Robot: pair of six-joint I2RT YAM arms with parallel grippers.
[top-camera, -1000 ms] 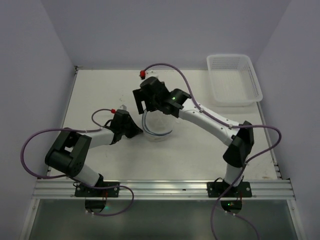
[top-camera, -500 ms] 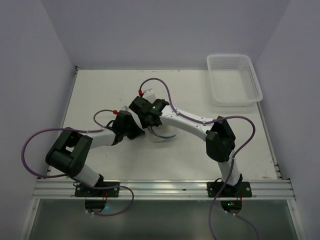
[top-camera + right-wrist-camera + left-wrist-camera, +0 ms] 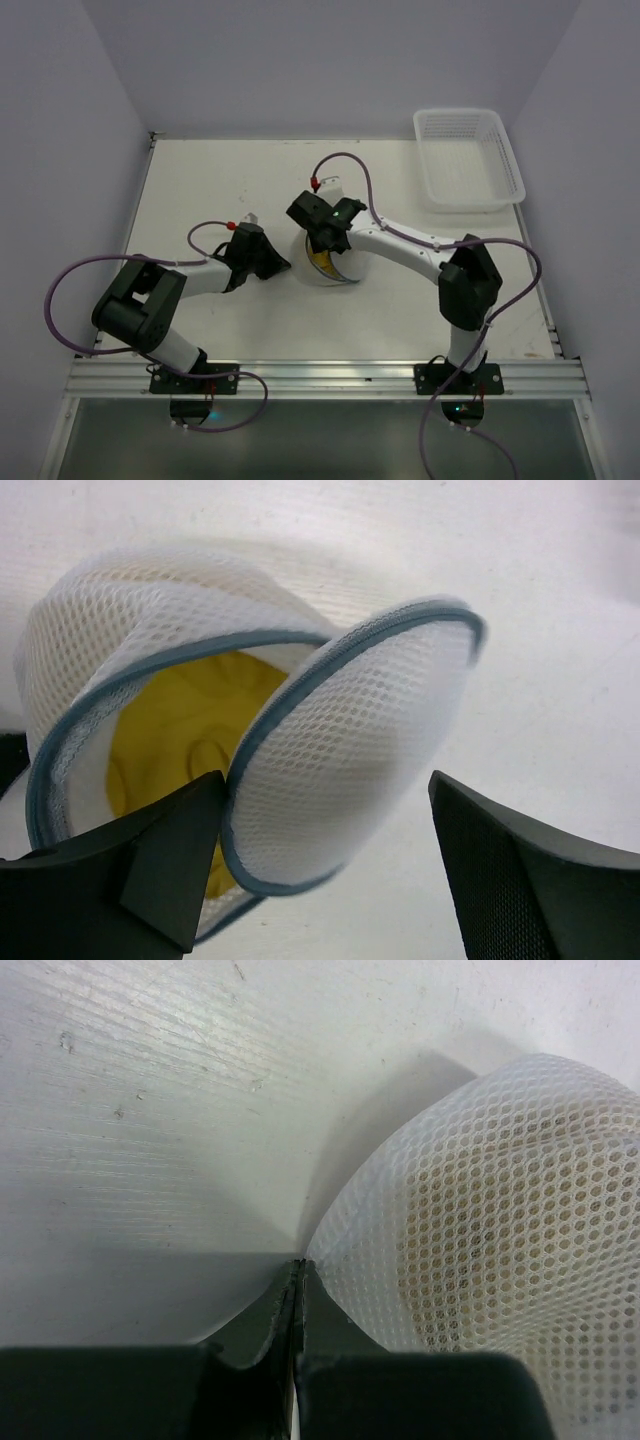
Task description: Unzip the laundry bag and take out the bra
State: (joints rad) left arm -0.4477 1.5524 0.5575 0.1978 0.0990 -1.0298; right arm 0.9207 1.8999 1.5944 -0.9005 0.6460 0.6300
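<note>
Honeycomb-mesh laundry bag (image 3: 350, 730) (blue-grey rimmed, domed) bares smooth yellow bra (image 3: 180, 740).

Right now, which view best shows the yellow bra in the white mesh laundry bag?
Right wrist: yellow bra exposed in the open mesh laundry bag. Top external: a sliver. Left wrist: faint tint behind mesh.

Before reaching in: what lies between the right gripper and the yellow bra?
The open mesh flap of the laundry bag, partly hiding the bra; the right wrist view shows it.
</note>
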